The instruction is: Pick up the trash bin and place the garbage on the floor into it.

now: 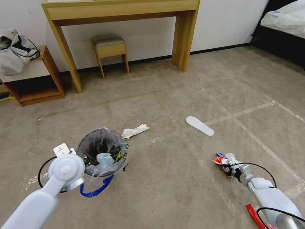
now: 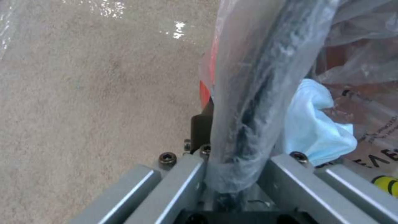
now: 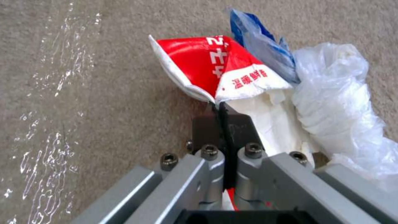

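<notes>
Here the floor [image 1: 178, 95], beige carpet crossed by faded white tape lines, spreads across the whole head view, with a wooden tabletop [image 1: 120, 8] and a small stool [image 1: 109, 47] against the wall at the top of the frame. The trash bin [image 1: 103, 152] sits in the lower left, its clear liner crumpled over the rim and a blue drawstring loop [image 1: 95, 189] hanging below it; a pale-blue mask [image 2: 315, 127] lies inside. The left hand [image 2: 238, 149] is clenched on the bin's bagged rim at its left side. Just beyond the bin, at centre frame, lies a crumpled white paper [image 1: 135, 130] on the carpet, and further right a white flat insole-shaped piece [image 1: 199, 125]. In the lower right the right hand [image 3: 222, 115] is closed tight, pinching a red-and-white packet [image 3: 211, 67] low over the carpet, with a white-and-blue crumpled wrapper [image 3: 331, 102] bunched against it
</notes>
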Motion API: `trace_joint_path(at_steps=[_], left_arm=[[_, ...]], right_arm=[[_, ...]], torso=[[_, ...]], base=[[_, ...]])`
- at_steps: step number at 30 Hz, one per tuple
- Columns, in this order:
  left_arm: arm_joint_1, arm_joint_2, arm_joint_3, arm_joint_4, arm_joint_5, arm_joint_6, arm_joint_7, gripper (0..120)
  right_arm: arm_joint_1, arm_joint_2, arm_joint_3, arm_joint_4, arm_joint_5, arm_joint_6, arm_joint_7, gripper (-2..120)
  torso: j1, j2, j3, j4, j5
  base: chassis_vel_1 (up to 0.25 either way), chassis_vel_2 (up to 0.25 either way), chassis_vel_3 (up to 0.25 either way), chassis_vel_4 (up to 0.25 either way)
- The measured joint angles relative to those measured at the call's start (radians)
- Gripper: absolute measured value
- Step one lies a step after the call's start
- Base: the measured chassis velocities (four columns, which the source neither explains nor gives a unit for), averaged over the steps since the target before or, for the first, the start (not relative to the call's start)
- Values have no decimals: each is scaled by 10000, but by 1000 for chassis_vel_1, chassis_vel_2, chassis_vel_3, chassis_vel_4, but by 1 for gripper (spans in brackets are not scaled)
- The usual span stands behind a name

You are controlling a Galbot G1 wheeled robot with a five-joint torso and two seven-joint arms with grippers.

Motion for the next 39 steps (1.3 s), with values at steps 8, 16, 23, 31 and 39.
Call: trace_joint_path(at_steps=[8, 16, 23, 31, 39], left_arm=[[27, 92, -62, -53, 8, 1, 0, 0], [-68, 140, -40, -95, -114, -1, -1, 0], [-149, 114, -7, -82, -142, -28, -1, 0], [-45, 75, -39, -133, -106, -27, 3, 0], [78, -24, -56, -184, -20, -18, 69, 0]], right_arm=[[-26, -5, 58, 327, 168, 116, -2, 0], [-925, -866, 490, 3441, 2577, 430, -183, 0], [-1924, -1454, 1279, 6442, 3941, 472, 123, 0], [-2770, -1623, 2037, 9010, 4570, 578, 351, 0], [-2976, -1727, 2047, 10777, 6269, 1242, -985, 0]], torso=[[0, 0, 0, 0, 4], [0, 0, 1, -1, 0], [0, 0, 1, 0, 1], [0, -1, 0, 1, -1], [0, 0, 0, 0, -1]], base=[[0, 0, 0, 0], [0, 0, 0, 0], [0, 0, 0, 0], [0, 0, 0, 0], [0, 0, 0, 0]])
